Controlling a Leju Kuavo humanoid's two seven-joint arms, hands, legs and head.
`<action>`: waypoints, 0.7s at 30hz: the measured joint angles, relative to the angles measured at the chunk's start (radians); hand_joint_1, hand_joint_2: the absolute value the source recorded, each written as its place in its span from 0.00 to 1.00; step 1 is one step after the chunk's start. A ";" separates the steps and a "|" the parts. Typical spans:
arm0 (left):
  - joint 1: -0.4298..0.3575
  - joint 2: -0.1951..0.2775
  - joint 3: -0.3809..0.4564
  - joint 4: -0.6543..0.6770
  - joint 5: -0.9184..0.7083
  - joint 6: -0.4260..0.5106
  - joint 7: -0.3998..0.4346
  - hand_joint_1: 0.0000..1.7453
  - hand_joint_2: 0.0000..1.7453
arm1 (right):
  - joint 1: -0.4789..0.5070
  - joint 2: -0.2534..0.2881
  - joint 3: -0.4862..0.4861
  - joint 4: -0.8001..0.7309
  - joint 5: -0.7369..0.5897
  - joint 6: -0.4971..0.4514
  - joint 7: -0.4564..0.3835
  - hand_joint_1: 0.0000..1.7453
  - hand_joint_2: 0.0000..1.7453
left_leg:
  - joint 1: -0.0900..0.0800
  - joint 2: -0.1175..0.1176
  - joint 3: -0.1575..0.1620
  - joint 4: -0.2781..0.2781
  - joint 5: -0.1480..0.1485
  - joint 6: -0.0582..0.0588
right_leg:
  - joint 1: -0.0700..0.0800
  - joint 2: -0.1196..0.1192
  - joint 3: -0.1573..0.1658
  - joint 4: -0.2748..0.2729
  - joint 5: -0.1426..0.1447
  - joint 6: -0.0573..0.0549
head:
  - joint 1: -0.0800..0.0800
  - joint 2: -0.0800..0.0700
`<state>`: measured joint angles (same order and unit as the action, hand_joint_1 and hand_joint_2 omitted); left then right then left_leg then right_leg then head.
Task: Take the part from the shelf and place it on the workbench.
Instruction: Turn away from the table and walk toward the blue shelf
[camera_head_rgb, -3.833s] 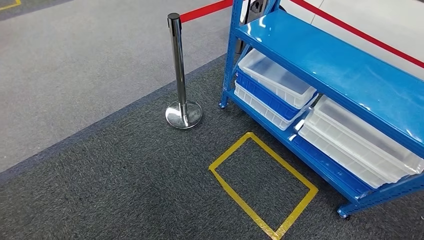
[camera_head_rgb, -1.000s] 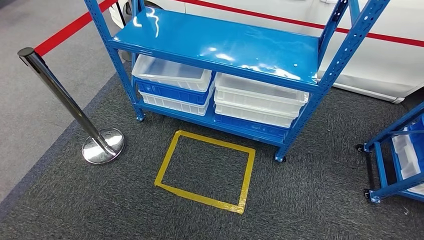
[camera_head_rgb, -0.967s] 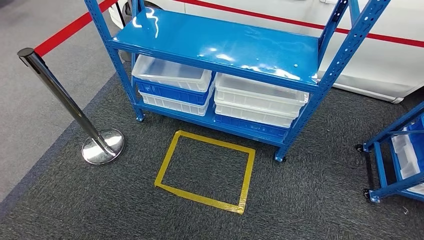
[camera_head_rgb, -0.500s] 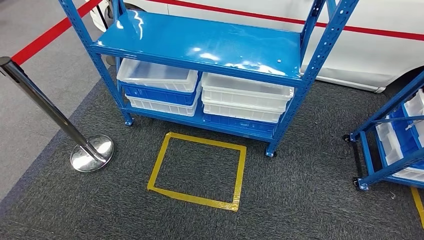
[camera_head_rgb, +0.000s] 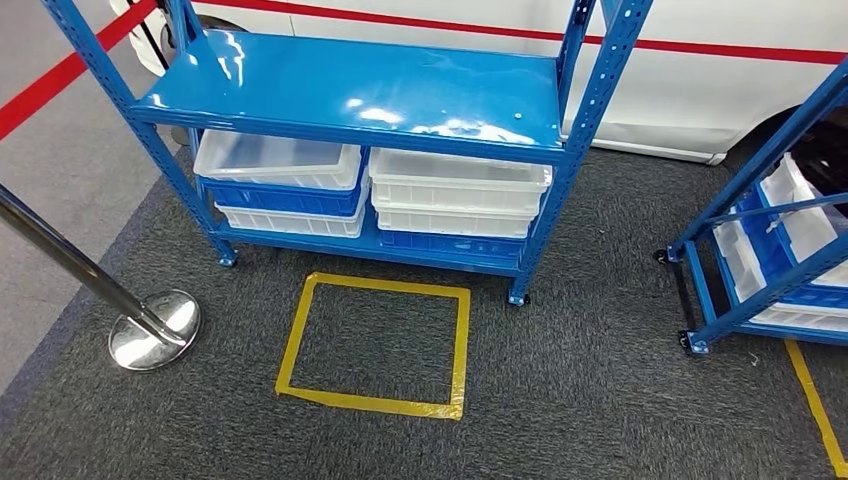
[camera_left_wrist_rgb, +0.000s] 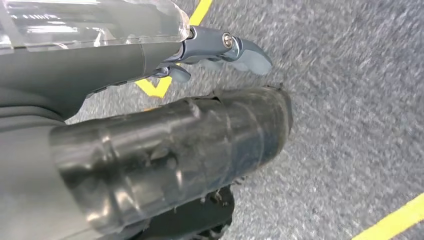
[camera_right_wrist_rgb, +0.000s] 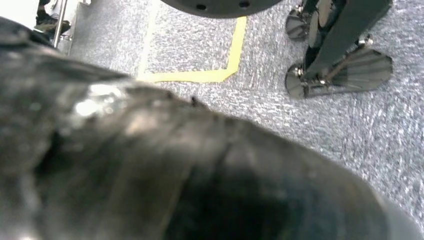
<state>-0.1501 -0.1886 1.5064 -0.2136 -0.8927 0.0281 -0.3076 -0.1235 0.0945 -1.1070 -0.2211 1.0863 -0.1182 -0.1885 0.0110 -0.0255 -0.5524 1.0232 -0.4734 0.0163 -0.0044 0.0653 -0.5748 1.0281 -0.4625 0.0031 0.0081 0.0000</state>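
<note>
Blue shelf (camera_head_rgb: 350, 95) stands ahead, its glossy middle deck bare; no part is visible on it, so I cannot tell where the part sits. It may be on a higher tier out of frame.

White bins (camera_head_rgb: 455, 190) and blue bins (camera_head_rgb: 285, 198) are stacked on the bottom tier. A yellow taped square (camera_head_rgb: 375, 345) marks the carpet in front, likely the standing spot. A chrome stanchion (camera_head_rgb: 150, 330) stands off to one side, a second blue rack (camera_head_rgb: 770, 250) to the other.

Left hand (camera_left_wrist_rgb: 215, 50) hangs over the carpet, well apart from the shelf, holding nothing; fingers look open, nearly straight. Right hand (camera_right_wrist_rgb: 150, 175) is a dark blur; cannot tell its finger state.

Step in hand, by my judgement: the approach. Do it well by squaring up to the shelf inside the tape, avoiding the stanchion base, and stopping before raising an arm.
</note>
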 joint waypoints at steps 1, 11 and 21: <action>0.000 0.000 0.000 0.000 0.000 0.000 0.000 0.00 0.00 | 0.001 0.000 0.000 0.000 0.000 0.000 0.000 0.00 0.00 | 0.001 0.006 0.002 -0.005 0.004 0.006 | -0.001 -0.001 0.000 0.002 -0.002 0.006 | 0.000 0.000; 0.001 -0.002 0.000 0.000 0.003 0.000 -0.001 0.00 0.00 | -0.001 -0.002 -0.002 0.000 0.000 -0.006 -0.001 0.00 0.00 | 0.005 0.065 0.014 -0.015 0.001 0.015 | -0.016 -0.075 -0.036 0.088 -0.022 0.034 | 0.001 0.000; -0.002 -0.002 -0.003 0.000 0.003 0.006 0.003 0.00 0.00 | -0.001 -0.001 -0.003 0.000 0.008 -0.021 0.006 0.00 0.00 | 0.008 0.038 -0.077 0.198 -0.124 -0.033 | -0.008 -0.072 0.015 -0.021 0.004 -0.025 | -0.001 0.000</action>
<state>-0.1526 -0.1906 1.5034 -0.2136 -0.8897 0.0340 -0.3043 -0.1249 0.0938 -1.1096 -0.2213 1.0943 -0.1390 -0.1826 0.0195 0.0124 -0.6295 1.2209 -0.5978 -0.0167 -0.0125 -0.0062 -0.5595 1.0069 -0.4589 -0.0218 0.0074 0.0000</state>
